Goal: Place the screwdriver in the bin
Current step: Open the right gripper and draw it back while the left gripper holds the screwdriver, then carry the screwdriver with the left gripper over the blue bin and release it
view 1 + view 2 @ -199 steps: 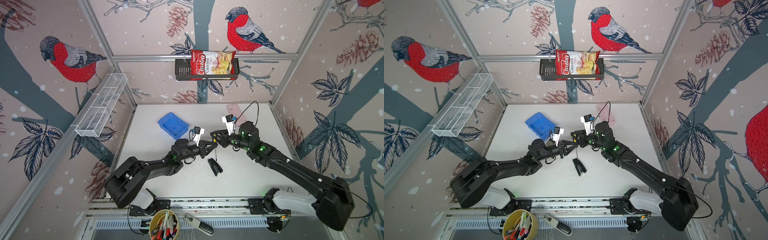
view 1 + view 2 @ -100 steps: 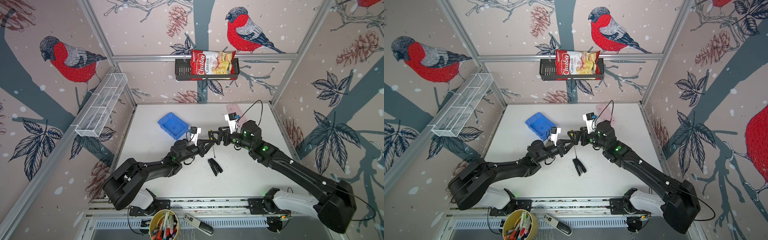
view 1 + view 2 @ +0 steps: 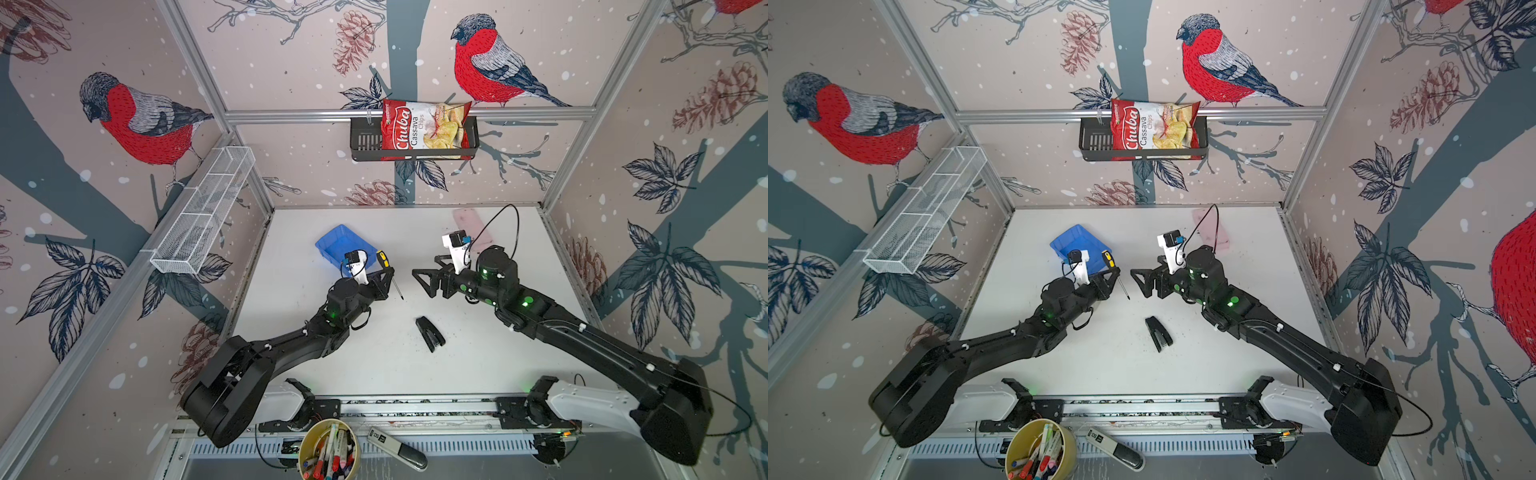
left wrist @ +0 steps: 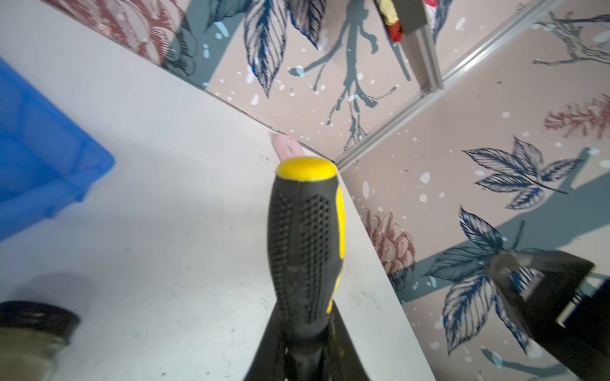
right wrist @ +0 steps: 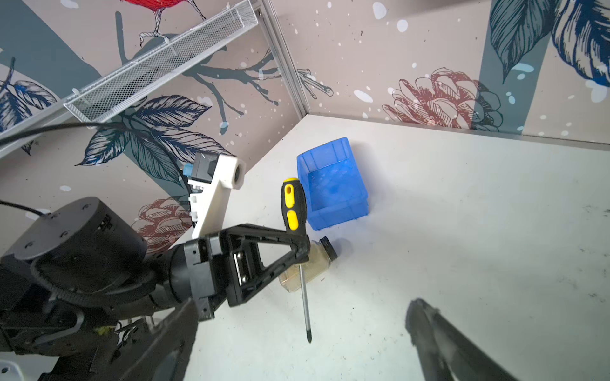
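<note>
Clerk: Item one, screwdriver (image 5: 293,207). Location?

Checker: Off the desk (image 3: 457,365), carried by the left arm. The black-and-yellow handle is up and the thin shaft points down at a slight tilt, its tip clear of the surface. It is not in the bin.

Clerk: Item two, left fingers (image 5: 264,231). Condition?

Checker: Clamped on the screwdriver at the neck, where the handle meets the shaft. The left wrist view shows the handle rising from between them.

Clerk: Item three, right fingers (image 3: 423,276).

Checker: Spread wide and holding nothing. In both top views they face the screwdriver across a small gap, with no contact.

Clerk: Item four, bin (image 3: 332,249).

Checker: Blue, on the desk left of centre toward the back. Nothing is seen inside it. In a top view the handle sits just beside its near corner. As far as can be judged, the screwdriver is beside the bin, not over it.

Clerk: Other stock?

Checker: One black stapler (image 3: 430,338) lying on the desk nearer the front, apart from both arms. One small clear jar (image 5: 308,264) lying on the desk below the left fingers, close to the bin's front wall.

Clerk: Progress entry?

Checker: The pick-up looks done, judging by the firm hold in the air. Left to do: bring the screwdriver over the bin's opening, lower it and let go. That puts the task at roughly halfway, perhaps a little past.
</note>
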{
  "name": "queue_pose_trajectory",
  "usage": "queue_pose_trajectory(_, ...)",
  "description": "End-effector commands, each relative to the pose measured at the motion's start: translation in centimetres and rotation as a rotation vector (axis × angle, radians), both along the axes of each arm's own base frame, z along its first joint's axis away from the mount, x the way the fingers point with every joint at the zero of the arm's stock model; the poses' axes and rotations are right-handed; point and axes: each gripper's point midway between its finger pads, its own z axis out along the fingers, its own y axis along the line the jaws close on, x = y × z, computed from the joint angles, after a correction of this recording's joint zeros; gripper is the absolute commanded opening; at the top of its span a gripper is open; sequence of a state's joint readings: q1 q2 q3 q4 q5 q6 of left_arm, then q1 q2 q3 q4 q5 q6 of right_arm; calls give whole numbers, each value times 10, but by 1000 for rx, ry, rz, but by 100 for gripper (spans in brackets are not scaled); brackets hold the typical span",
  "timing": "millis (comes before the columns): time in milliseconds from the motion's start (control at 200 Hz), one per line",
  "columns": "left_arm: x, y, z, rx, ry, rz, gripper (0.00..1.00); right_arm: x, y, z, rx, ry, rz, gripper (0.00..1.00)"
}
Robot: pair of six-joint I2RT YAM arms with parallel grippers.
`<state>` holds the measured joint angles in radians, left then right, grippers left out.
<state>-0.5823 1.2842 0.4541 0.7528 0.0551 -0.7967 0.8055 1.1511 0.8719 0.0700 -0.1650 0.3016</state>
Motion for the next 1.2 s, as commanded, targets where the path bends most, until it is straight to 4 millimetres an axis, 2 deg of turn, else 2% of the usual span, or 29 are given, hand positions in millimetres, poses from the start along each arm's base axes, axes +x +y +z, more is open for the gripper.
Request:
queue_pose_trajectory(0, 13, 26, -15, 75, 74, 113, 0, 11, -3, 0, -19, -12, -92, 100)
queue_pose_trajectory(90, 23, 43, -20, 105, 114, 169, 0, 18, -6, -5, -7, 23, -157, 100)
queue_pose_trajectory(170, 32, 59, -24, 123, 152, 227, 0, 22, -7, -17, -24, 59, -181, 100)
queue_pose_trajectory(305, 48, 80, -27, 178, 212, 328, 0, 15, 4, -38, -73, 68, -110, 100)
queue_pose_trajectory(410, 63, 93, -30, 269, 263, 386, 0, 9, 14, -36, -70, 37, -58, 100)
queue_pose_trajectory(430, 66, 95, -30, 283, 272, 397, 0, 9, 18, -44, -88, 46, -49, 100)
queue_pose_trajectory(695, 104, 117, -33, 321, 350, 439, 0, 2, 43, -45, -139, -3, 14, 100)
queue_pose_trajectory(776, 114, 123, -38, 330, 378, 440, 0, 0, 47, -45, -150, -12, 27, 100)
queue_pose_trajectory(806, 115, 127, -48, 343, 405, 442, 0, -1, 49, -45, -152, -14, 32, 100)
queue_pose_trajectory(816, 120, 127, -42, 336, 396, 446, 0, -2, 49, -45, -153, -15, 34, 100)
queue_pose_trajectory(876, 129, 133, -44, 339, 416, 456, 0, -3, 51, -46, -161, -21, 40, 100)
queue_pose_trajectory(1196, 166, 151, -84, 327, 620, 476, 0, -4, 50, -48, -185, -30, 36, 100)
